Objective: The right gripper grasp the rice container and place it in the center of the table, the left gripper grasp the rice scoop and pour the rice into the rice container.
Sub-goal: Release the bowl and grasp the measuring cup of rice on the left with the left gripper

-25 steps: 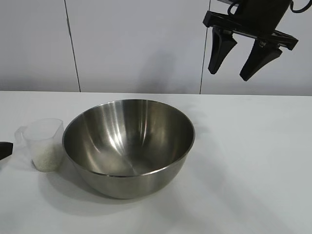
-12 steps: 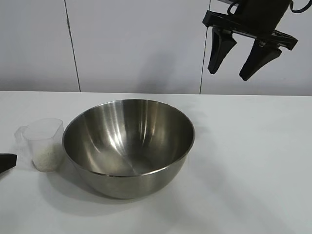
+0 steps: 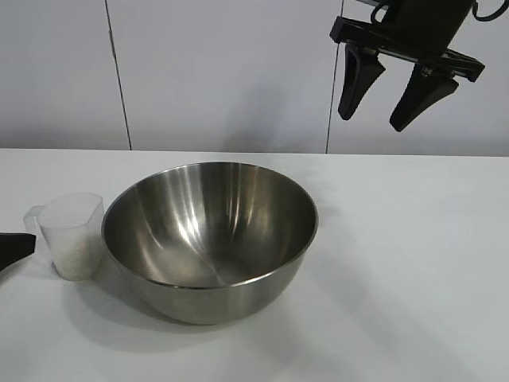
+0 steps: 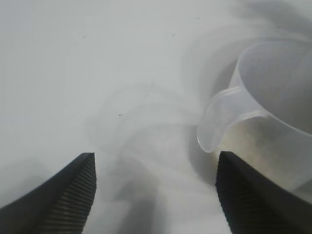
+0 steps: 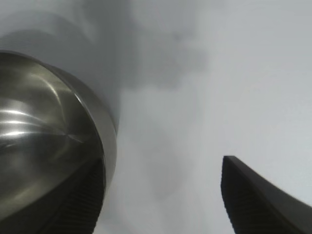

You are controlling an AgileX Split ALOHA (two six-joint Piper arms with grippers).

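Exterior: rice container (image 3: 210, 239) sat mid-table (image 3: 413, 263), rice scoop (image 3: 71, 235) just beside it, rice (image 3: 75, 259) inside. Right gripper (image 3: 383, 103) hung high, spread, empty. Left gripper (image 3: 16, 247) tip near the scoop.

Left wrist: fingers (image 4: 68, 195) apart, nothing held, scoop handle (image 4: 219, 122) ahead, off to one side.

Right wrist: bowl below, fingers apart.

Step looked like scoop approach; next needs centering jaws, closing on the cup.
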